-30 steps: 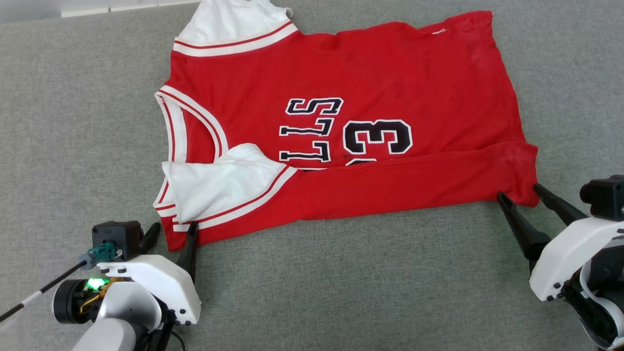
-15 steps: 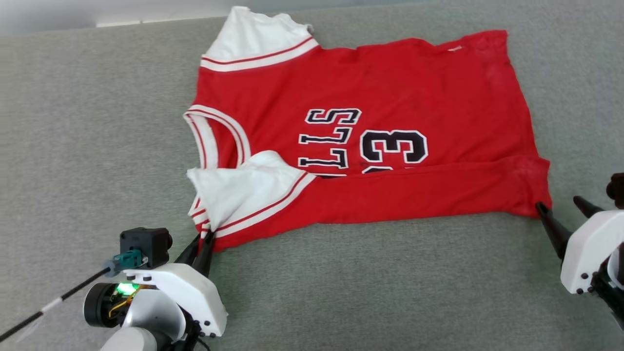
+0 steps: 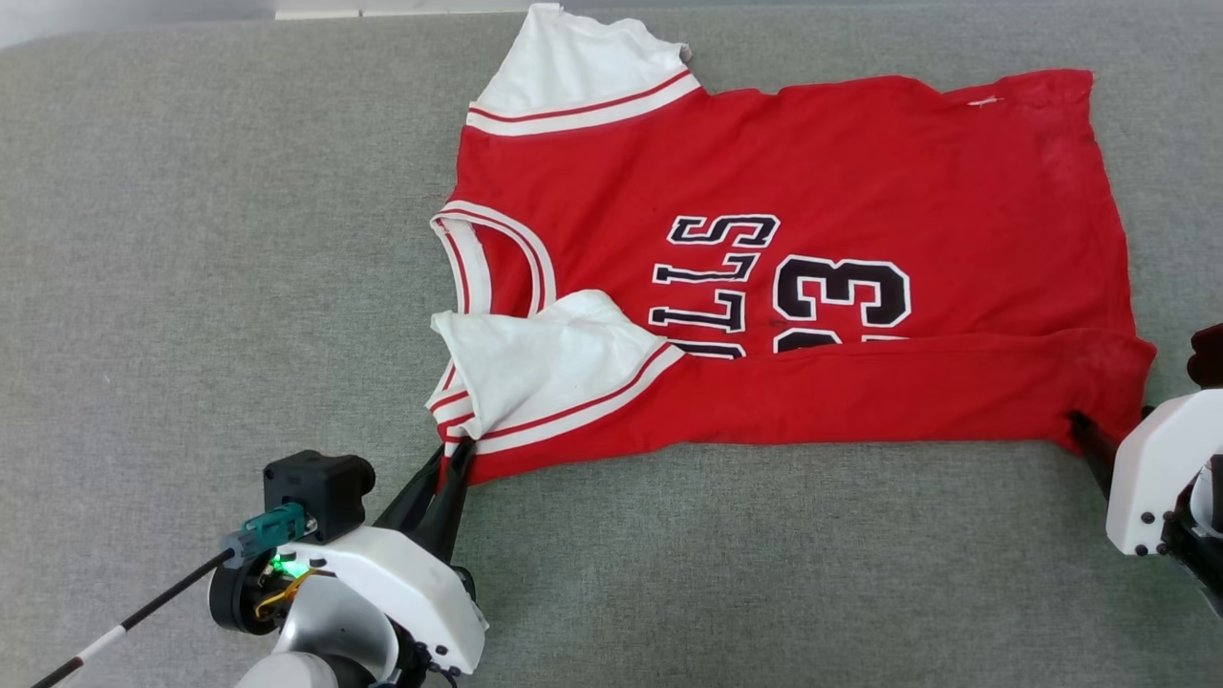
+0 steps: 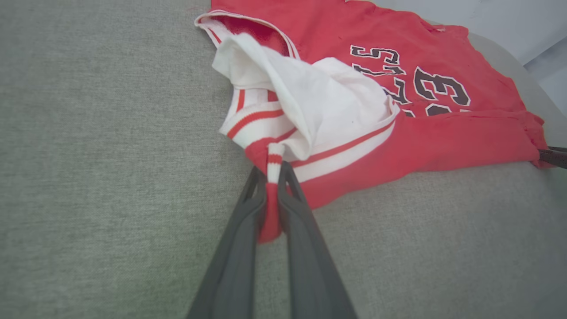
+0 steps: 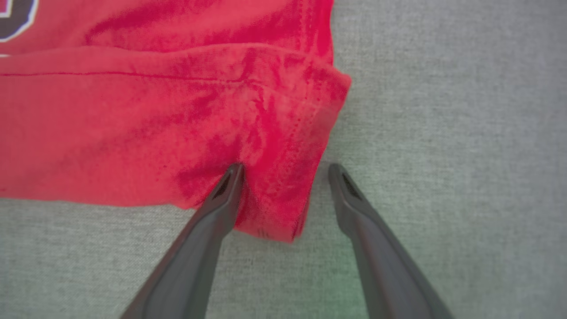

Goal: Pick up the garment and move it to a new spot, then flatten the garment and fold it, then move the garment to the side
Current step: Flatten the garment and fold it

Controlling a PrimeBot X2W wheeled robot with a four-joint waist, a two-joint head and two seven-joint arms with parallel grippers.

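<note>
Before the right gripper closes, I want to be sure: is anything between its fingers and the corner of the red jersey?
Nothing visible is in the way. The right gripper is open, and the jersey corner lies between its fingers, on the grey surface.

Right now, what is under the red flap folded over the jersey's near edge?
The flap lies on the garment's own front, cutting off the black lettering and the number. Their near parts are covered, and so is anything else beneath.
</note>
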